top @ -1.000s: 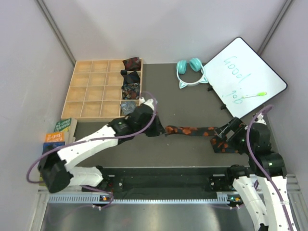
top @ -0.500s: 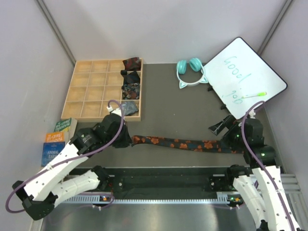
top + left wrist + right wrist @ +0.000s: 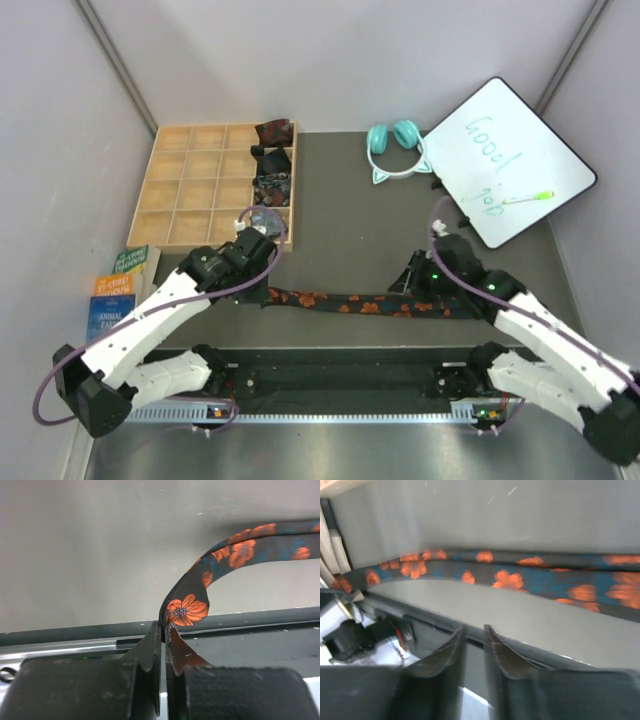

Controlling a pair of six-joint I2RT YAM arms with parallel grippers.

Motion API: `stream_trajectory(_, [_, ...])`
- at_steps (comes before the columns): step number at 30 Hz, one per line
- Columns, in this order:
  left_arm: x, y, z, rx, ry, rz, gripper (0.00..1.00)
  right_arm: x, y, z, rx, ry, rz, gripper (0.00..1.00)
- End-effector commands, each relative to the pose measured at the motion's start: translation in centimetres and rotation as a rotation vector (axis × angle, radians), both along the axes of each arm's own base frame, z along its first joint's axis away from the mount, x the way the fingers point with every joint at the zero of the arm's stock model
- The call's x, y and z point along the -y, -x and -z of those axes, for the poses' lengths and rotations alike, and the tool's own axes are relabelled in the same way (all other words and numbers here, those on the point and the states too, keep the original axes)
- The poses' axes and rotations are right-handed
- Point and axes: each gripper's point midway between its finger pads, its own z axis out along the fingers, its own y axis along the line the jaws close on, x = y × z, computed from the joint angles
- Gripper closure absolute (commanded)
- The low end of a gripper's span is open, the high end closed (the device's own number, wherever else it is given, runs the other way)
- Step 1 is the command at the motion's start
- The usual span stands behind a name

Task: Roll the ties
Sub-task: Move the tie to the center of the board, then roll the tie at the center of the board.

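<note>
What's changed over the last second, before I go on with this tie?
The left gripper, shut on the floral tie, drew its end left and toward the near edge, straightening it. The right gripper swung left along it, empty. Tray, headphones and whiteboard unmoved.

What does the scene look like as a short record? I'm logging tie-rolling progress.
tie: floral tie, flat, unrolled, stretched between the arms
left gripper: shut on the tie's end
right gripper: jaws slightly apart, empty, over about the middle of the tie
tray: rolled ties in right column
</note>
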Motion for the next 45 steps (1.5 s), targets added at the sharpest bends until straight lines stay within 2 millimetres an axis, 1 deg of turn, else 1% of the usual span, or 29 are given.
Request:
stream_trajectory(1, [-1.2,-0.3,0.2,-0.026,-0.087,0.037,0.96,-5.9,-1.9,-1.8,0.088,-0.069,-0.105,0.93])
stream_trajectory(2, [-0.7,-0.3,0.2,-0.032,-0.067,0.053,0.96,-7.4,-1.2,-1.9,0.084,-0.087,-0.143,1.0])
stream_trajectory(3, [-0.8,-0.3,0.1,-0.034,-0.071,0.059,0.98,-8.9,-1.5,-2.4,0.107,-0.119,-0.162,1.0])
stream_trajectory(4, [-0.8,-0.3,0.3,-0.047,-0.083,0.06,1.0,-10.2,-1.5,-2.0,0.093,-0.116,-0.185,1.0])
stream_trajectory(5, [-0.7,-0.5,0.0,-0.045,-0.087,0.062,0.99,-11.9,-0.7,-2.0,0.095,-0.122,-0.233,1.0])
stream_trajectory(6, [-0.8,-0.5,0.0,-0.051,-0.098,0.066,0.99,-13.2,-0.4,-2.1,0.096,-0.125,-0.262,1.0])
stream_trajectory(7, [-0.8,-0.6,0.2,-0.065,-0.118,0.075,0.99,-14.8,-0.7,-3.6,0.127,-0.157,-0.286,1.0])
stream_trajectory(8, [-0.7,-0.9,0.0,-0.066,-0.123,0.077,1.0,-16.2,-0.6,-2.1,0.089,-0.135,-0.313,1.0])
stream_trajectory(9, [-0.8,-0.9,-0.1,-0.075,-0.136,0.083,1.0,-17.5,0.1,-2.2,0.087,-0.148,-0.351,1.0])
stream_trajectory(10, [-0.8,-1.1,0.2,-0.093,-0.158,0.092,1.0,-19.2,-0.3,-3.4,0.116,-0.193,-0.369,1.0])
stream_trajectory(11, [-0.7,-1.4,0.1,-0.094,-0.165,0.093,1.0,-20.2,-0.2,-2.3,0.082,-0.198,-0.385,1.0])
stream_trajectory(12, [-0.7,-1.4,0.1,-0.102,-0.176,0.095,1.0,-20.9,-0.4,-2.0,0.077,-0.207,-0.393,1.0])
stream_trajectory(13, [-1.0,-1.5,0.3,-0.118,-0.206,0.093,1.0,-21.7,-0.7,-2.4,0.081,-0.218,-0.401,1.0])
stream_trajectory(14, [-1.0,-1.8,0.2,-0.116,-0.213,0.089,1.0,-22.1,-1.0,-2.3,0.083,-0.212,-0.406,1.0])
stream_trajectory(15, [-0.9,-1.8,0.2,-0.122,-0.218,0.091,1.0,-22.5,-1.3,-0.9,0.065,-0.183,-0.41,1.0])
stream_trajectory(16, [-0.8,-1.9,0.4,-0.13,-0.22,0.097,1.0,-23.1,-1.6,-1.4,0.075,-0.187,-0.42,1.0])
stream_trajectory(18, [-0.7,-2.1,0.2,-0.128,-0.221,0.096,1.0,-24.1,-1.6,-0.8,0.061,-0.206,-0.446,1.0])
stream_trajectory(19, [-0.6,-2.2,0.3,-0.129,-0.224,0.102,1.0,-24.6,-1.7,-0.8,0.058,-0.22,-0.455,1.0])
stream_trajectory(24, [-0.6,-2.6,0.4,-0.131,-0.24,0.103,1.0,-26.0,-1.6,-0.4,0.031,-0.262,-0.48,1.0])
stream_trajectory(25, [-0.6,-2.6,0.6,-0.137,-0.242,0.103,1.0,-26.2,-1.5,0.0,0.021,-0.259,-0.483,1.0])
stream_trajectory(32, [-0.3,-2.4,0.8,-0.166,-0.24,0.113,1.0,-26.7,-1.9,1.5,0.009,-0.259,-0.472,1.0])
stream_trajectory(34, [-0.3,-2.5,0.5,-0.158,-0.235,0.108,1.0,-26.9,-2.0,1.8,0.007,-0.258,-0.471,1.0])
stream_trajectory(35, [-0.3,-2.6,0.4,-0.152,-0.23,0.103,1.0,-26.9,-2.0,2.4,-0.002,-0.254,-0.471,1.0])
stream_trajectory(39, [0.3,-3.4,-0.5,-0.113,-0.163,0.068,1.0,-26.8,-1.8,3.6,-0.018,-0.262,-0.456,1.0])
stream_trajectory(40, [0.7,-3.7,-0.9,-0.089,-0.125,0.053,1.0,-26.9,-1.8,3.5,-0.019,-0.276,-0.448,1.0])
stream_trajectory(41, [0.7,-3.8,-0.8,-0.084,-0.112,0.038,1.0,-27.0,-1.9,3.3,-0.012,-0.294,-0.448,1.0])
stream_trajectory(42, [0.8,-3.8,-0.9,-0.077,-0.099,0.031,1.0,-27.0,-1.8,3.5,-0.017,-0.297,-0.443,1.0])
stream_trajectory(45, [1.3,-3.9,-1.2,-0.037,-0.035,-0.007,1.0,-26.9,-1.9,3.4,-0.021,-0.32,-0.416,1.0])
